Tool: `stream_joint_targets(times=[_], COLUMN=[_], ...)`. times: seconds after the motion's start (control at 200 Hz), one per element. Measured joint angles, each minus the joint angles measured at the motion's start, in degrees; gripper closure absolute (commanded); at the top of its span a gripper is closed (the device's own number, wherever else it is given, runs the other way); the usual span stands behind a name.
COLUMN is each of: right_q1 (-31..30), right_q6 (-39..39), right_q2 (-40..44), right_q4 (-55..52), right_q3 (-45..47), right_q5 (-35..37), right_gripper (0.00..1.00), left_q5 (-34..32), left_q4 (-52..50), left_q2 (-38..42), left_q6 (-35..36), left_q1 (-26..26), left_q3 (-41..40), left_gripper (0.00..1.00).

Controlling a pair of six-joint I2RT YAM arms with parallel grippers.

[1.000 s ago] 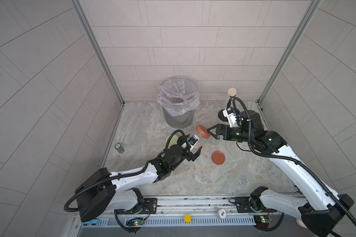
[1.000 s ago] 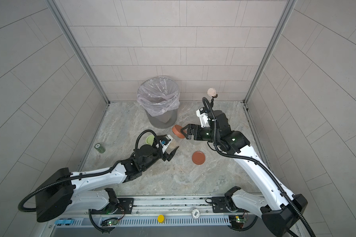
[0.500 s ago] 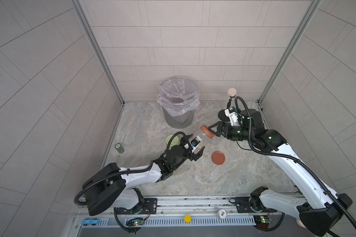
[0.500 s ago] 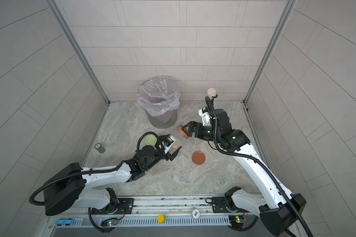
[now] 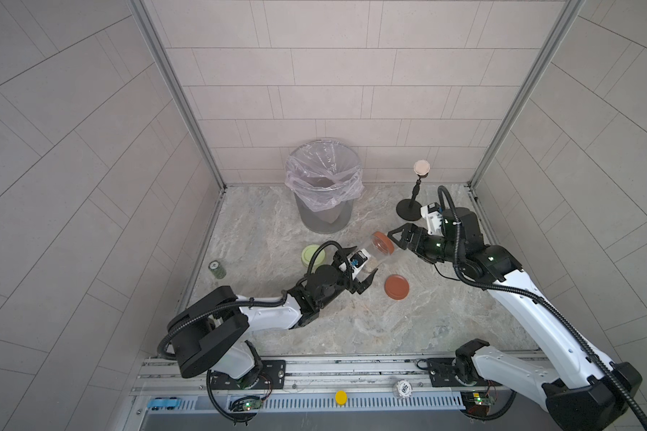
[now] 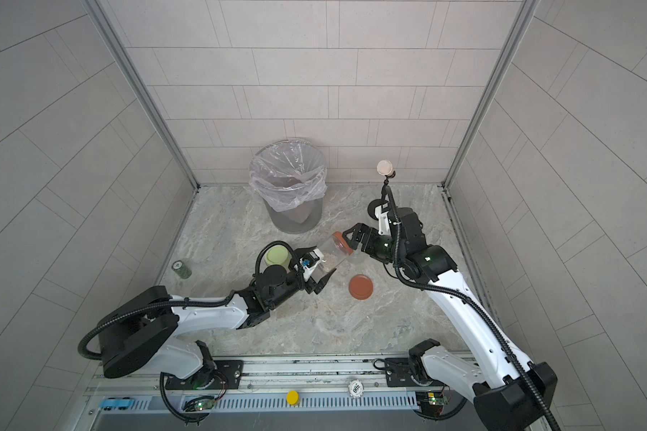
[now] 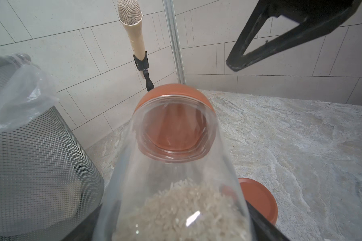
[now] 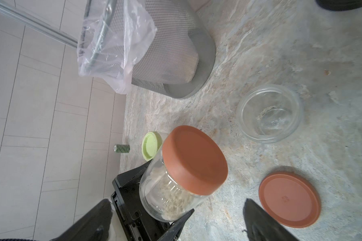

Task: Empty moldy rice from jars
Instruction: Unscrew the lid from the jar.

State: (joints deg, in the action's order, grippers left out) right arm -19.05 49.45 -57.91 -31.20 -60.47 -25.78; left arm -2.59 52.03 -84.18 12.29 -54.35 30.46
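Your left gripper (image 5: 365, 268) had its jaws clamped around the glass body of the rust-lidded jar (image 5: 377, 254). It held the jar off the marble table (image 5: 352, 328), tilted so that the rust-red lid (image 8: 194, 160) faced your right gripper (image 5: 395, 240). That gripper stood with its jaws spread wide, just beside the lid and, as far as the views showed, not touching it. The moldy rice (image 7: 188, 210) lay heaped in the base end of the jar, away from the lid.

The step in hand looked to me like taking that lid off. To do it well, you needed to centre the spread jaws on the lid's rim, square to the jar's axis, before closing. An off-centre bite on a smooth round lid would likely have slipped. Your left grip sat low on slick glass, so the twist wanted to be gentle, with the left bracing against it. A raised mouth, as it was, seemed wise until the jar was over the mesh bin (image 5: 322, 220).

By count, there were three jars:
- the one in hand
- a green-lidded jar (image 5: 312, 255) standing behind your left arm, its contents hidden
- an open jar (image 8: 269, 116) on the table, all but empty

There were three lids. Two were rust-red, one screwed on and one loose lid (image 5: 396, 286) lying flat, and the third was pale green. There was also one bin, one small green can (image 5: 216, 268) and one microphone (image 5: 421, 168) on a stand.
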Motion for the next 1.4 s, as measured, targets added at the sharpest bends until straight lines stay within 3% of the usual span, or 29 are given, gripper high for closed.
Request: stream_joint_targets(times=[0.165,0.52,0.926,1.126,1.401], right_q1=[1.38,1.38,-1.55,-7.17,-8.79], right_q6=[1.62,6.03,20.63,25.03,30.93], right_q2=[5.03,5.90,10.97,8.35,8.70], right_q4=[0.68,1.64,15.67,23.45,35.21], right_q3=[3.85,10.34,21.62,23.26,28.48], right_q5=[0.74,-0.61,-2.91,-0.74,3.78], right_gripper=[0.01,0.00,0.01,0.01,0.01], left_q5=[0.87,1.77,2.43,2.71,3.17], left_q4=[0.09,0.37,0.52,0.61,1.25], left_q2=[-0.15,-0.52,-0.24,0.46,1.42], left_q6=[-0.68,-1.55,-2.36,-2.64,-3.74], left_q1=[0.00,0.00,0.00,0.00,0.00], left_q3=[0.42,1.16,2.27,2.36,2.95], left_gripper=[1.00,1.00,1.00,1.00,1.00])
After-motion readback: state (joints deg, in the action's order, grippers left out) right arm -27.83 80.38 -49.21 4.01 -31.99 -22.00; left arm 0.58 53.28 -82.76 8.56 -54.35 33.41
